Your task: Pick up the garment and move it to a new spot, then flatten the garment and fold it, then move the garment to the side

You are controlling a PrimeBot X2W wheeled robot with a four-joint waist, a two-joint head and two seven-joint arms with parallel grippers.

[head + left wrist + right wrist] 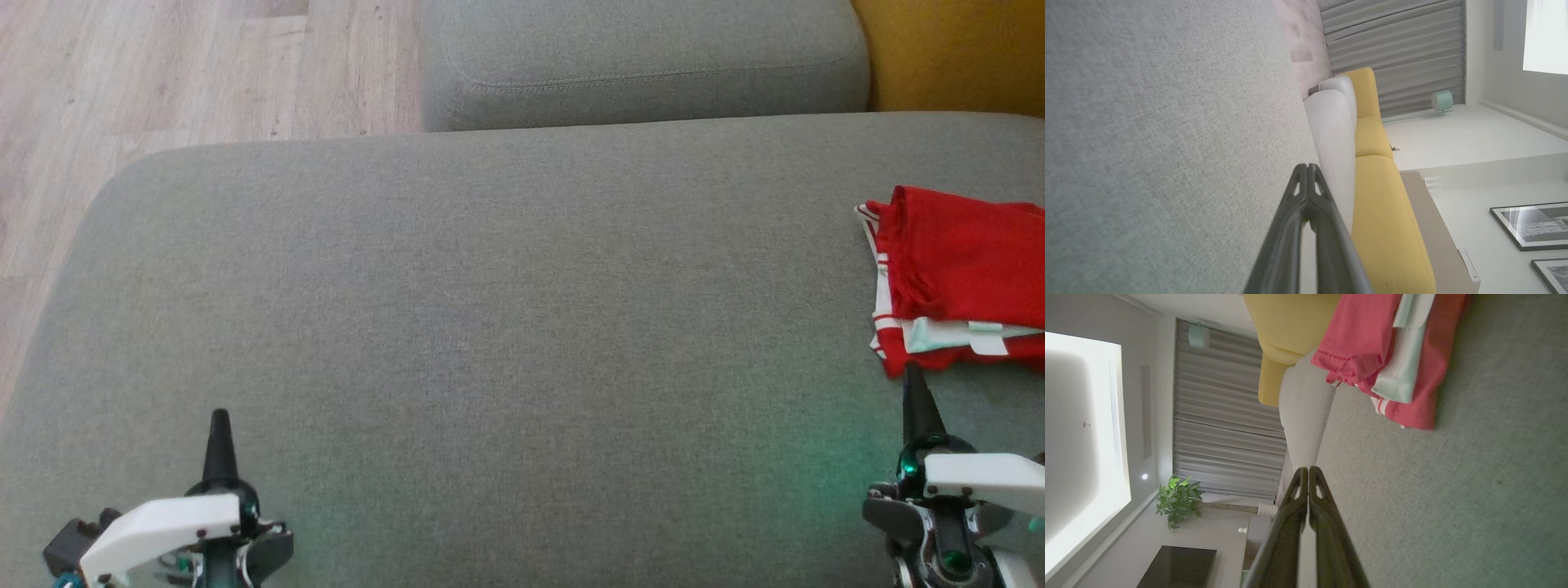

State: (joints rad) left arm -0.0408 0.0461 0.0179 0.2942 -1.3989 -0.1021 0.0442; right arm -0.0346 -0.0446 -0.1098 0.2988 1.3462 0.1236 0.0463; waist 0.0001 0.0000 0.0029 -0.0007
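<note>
Left hand (219, 420) and right hand (913, 376) are hovering at seven and five o'clock, fingers pressed together, empty. The folded red garment (963, 269) is lying at three o'clock on the sofa cushion (490, 286), seemingly set aside; next is probably just backing off.

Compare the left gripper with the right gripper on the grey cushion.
The left gripper sits at the lower left over bare cushion, far from the red garment. The right gripper sits at the lower right with its tip just short of the garment's near edge. Both are shut, hold nothing and point the same way.
</note>
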